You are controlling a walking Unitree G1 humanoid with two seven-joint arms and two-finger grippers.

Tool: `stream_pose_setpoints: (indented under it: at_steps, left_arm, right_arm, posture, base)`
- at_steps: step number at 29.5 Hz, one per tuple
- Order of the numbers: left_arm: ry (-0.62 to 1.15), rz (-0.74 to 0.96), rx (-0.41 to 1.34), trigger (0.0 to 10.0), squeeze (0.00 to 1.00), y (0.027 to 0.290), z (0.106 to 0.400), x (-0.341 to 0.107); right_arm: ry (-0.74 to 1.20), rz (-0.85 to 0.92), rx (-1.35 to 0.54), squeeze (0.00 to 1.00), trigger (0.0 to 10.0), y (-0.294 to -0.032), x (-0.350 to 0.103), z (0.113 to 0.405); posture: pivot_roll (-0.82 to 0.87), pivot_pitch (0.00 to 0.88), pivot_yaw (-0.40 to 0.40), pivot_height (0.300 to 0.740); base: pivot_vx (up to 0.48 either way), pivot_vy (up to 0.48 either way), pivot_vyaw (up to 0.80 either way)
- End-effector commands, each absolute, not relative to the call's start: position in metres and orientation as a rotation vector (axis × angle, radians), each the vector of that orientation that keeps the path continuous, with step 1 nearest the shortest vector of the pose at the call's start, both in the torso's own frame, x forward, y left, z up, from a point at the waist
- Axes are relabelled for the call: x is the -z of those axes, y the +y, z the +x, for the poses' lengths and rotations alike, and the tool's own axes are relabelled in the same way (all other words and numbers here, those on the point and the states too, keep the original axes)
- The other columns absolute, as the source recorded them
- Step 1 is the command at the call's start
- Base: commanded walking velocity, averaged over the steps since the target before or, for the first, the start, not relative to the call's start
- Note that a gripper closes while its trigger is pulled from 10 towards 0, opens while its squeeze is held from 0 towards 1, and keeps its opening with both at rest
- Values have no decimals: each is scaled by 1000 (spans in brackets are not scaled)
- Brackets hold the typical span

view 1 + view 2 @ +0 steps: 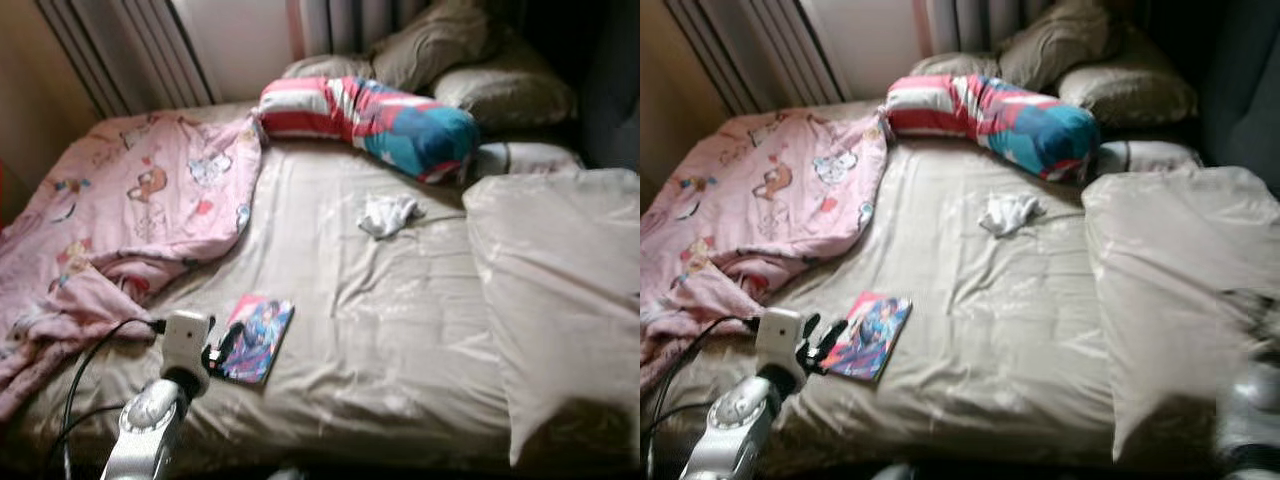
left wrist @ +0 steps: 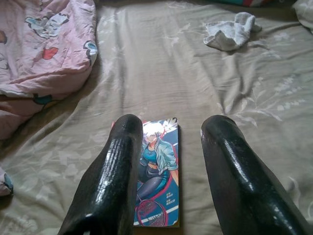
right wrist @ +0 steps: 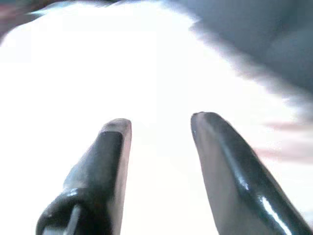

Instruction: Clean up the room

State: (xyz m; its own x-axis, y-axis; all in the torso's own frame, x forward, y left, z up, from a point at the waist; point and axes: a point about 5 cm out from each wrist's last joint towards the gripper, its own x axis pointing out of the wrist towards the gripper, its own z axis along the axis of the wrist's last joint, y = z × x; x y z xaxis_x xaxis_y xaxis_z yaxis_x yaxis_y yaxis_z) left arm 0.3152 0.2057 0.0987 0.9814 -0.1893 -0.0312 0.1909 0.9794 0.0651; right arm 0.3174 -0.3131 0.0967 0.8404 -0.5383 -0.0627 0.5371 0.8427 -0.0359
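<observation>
The left gripper is reaching with its fingers wide open over the comic book lying flat on the bed, and it might slip out because it is thin.

A bed covered with a creased beige sheet is seen. A red, white and blue striped bolster is laid across the head of the bed. Two brown pillows are stacked behind the bolster, against the bed's head. A large pale pillow is laid along the bed's right edge. Pleated curtains are hung beyond the bed's far left corner.
</observation>
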Motion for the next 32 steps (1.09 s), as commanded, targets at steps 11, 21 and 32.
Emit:
stream_pose_setpoints:
  at_steps: [11, 21, 32]
  left_arm:
    - [150, -10, -3, 10000, 0, 230, 300, -61]
    - [410, -40, -132, 10000, 0, 246, 267, -2]
    - [556, -22, -120, 10000, 0, 240, 253, 22]
  right_arm:
    - [310, -58, 41, 0, 10000, -222, -26, 304]
    - [529, 20, 97, 0, 10000, -219, 17, 269]
    - [646, 101, 130, 0, 10000, -203, 45, 239]
  posture:
    - [16, 113, 8, 651]
    - [23, 78, -19, 651]
    - [4, 79, 22, 651]
  base:
    - [0, 0, 0]
    - [0, 0, 0]
    - [0, 0, 0]
